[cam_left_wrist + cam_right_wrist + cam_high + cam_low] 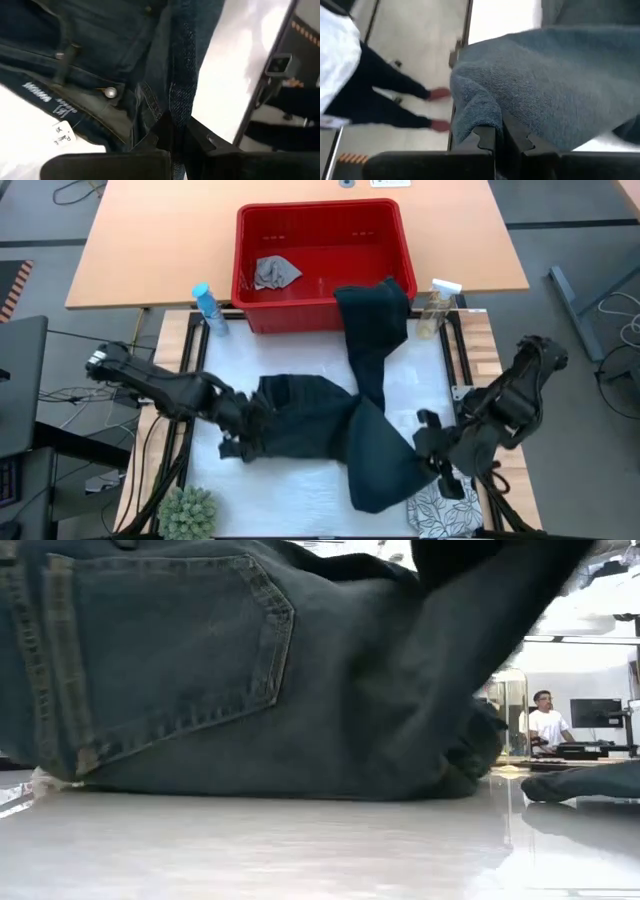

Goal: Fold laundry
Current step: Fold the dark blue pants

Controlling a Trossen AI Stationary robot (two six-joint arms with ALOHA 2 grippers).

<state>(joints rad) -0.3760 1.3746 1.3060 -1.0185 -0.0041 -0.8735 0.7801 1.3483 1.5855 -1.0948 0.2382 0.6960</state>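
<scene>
Dark blue jeans (pixel 330 420) lie spread across the white table top. One leg (pixel 375 310) runs up over the near rim of the red basket (pixel 325 225), and another part is folded toward the near right. My left gripper (pixel 235 435) is shut on the jeans' waist end. My right gripper (pixel 437 458) is shut on the denim at the near right. A white leaf-print cloth (pixel 445 512) lies on the table under the right arm. A small grey cloth (pixel 272 272) lies on the basket's floor. My left gripper pinches a fold of denim (pixel 172 107) beside the waistband button (pixel 110 92) between its two fingers, slanting down from the table's left. The waist end is raised a little, and the low view shows the back pocket (pixel 150 650) hanging with its lower edge on the table. My right gripper pinches a rolled edge of denim (pixel 477 112) between its two fingers, in several layers, slanting down from the table's right. The cloth bulges slack beyond the fingers, and the rest of the jeans lies on the table.
A blue spray bottle (pixel 207 305) and a clear bottle (pixel 437 305) stand at the basket's two near corners. A small green plant (pixel 190 512) sits at the near left corner. A person (pixel 545 722) sits in the room beyond, and a person's legs (pixel 395 100) show beside the table.
</scene>
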